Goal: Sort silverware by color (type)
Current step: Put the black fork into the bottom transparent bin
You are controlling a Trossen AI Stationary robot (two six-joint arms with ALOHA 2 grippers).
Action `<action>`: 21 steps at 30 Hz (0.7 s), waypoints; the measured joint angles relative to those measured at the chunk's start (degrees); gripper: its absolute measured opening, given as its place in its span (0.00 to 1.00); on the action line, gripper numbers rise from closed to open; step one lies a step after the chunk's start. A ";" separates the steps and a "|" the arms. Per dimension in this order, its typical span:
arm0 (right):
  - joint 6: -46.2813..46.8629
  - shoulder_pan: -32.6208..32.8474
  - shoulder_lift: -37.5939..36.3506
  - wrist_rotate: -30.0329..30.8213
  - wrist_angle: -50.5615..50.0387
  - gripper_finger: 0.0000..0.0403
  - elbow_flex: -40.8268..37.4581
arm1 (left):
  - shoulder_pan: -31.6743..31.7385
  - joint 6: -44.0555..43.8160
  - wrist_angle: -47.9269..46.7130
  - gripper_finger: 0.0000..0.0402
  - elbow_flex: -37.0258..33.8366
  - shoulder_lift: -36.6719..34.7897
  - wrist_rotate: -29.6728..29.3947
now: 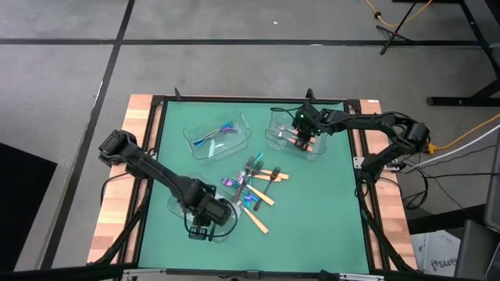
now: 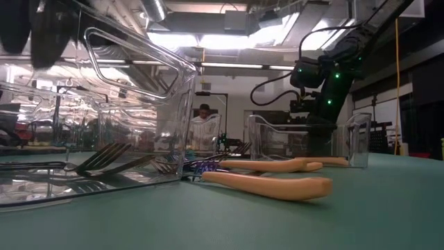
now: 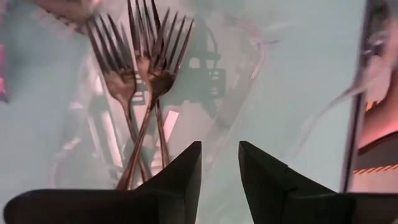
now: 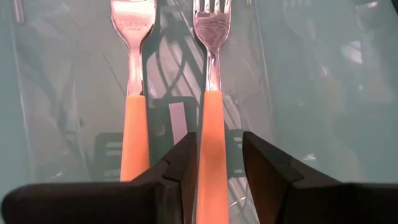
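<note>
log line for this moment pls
right gripper: open over orange-handled fork in far-right tray | left gripper: open above dark forks | pile unsorted

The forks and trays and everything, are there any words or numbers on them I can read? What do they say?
None that I can read.
Orange-handled fork in the clear tray under the right gripper: a small stamp on its silver neck, too blurred to read.
Cardboard box on the floor by the table's corner: dark print, too small to read.
Dark forks below the left gripper: no marks show.
</note>
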 joint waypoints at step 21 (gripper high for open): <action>0.15 0.00 0.00 0.00 0.02 0.29 0.00 | 11.72 0.87 2.01 0.25 22.84 -0.02 -16.21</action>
